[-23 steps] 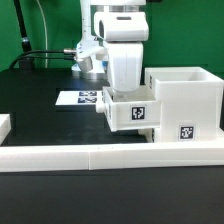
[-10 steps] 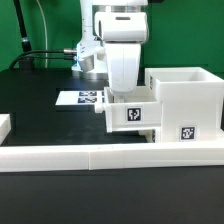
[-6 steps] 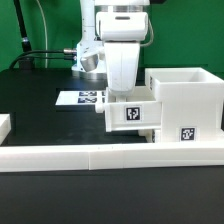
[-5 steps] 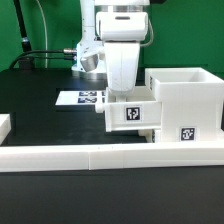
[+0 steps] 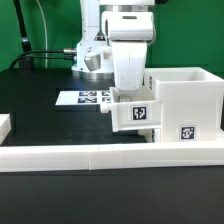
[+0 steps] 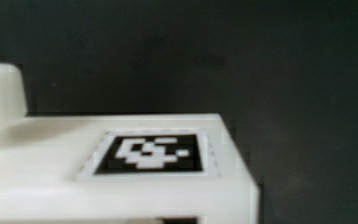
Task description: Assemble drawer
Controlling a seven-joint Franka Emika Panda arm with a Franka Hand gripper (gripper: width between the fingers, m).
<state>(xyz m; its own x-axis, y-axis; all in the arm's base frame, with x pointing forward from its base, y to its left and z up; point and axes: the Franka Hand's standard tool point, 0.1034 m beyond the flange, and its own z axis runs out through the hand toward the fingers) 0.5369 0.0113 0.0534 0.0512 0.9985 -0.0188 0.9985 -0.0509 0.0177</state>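
White plastic is filling the space under the end effector point(image 5: 133, 98), which is pointing straight down onto a small tray point(image 5: 135, 113). I cannot tell if it is squeezing the tray or letting go, because the tips are hiding behind the tray wall. The tray is sitting right below it, touching the tall box point(image 5: 186, 105) on the exterior view's right. I think the tray needs to slide sideways into that box. The box is sitting on the black desk point(image 5: 40, 115), behind the low white wall point(image 5: 90, 156).
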